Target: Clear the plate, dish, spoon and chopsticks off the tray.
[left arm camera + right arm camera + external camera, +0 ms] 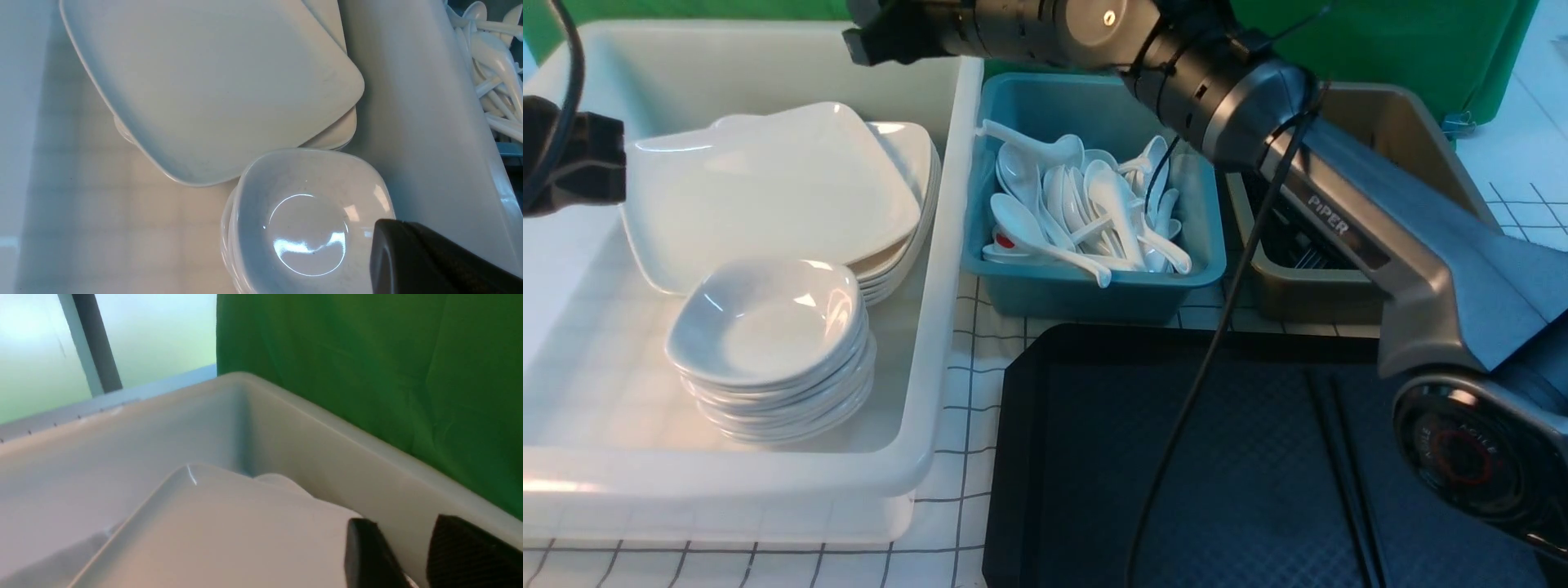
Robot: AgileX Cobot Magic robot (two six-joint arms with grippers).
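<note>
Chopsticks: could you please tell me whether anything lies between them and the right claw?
Nothing visible covers the chopsticks on the tray; the right claw hangs over the white tub, its cable and the blue spoon bin between.

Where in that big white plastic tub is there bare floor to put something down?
Bare floor runs along the white plastic tub's left wall and near-left corner, beside the stacked small white dishes and large white square plates. Its right side is crowded.
</note>
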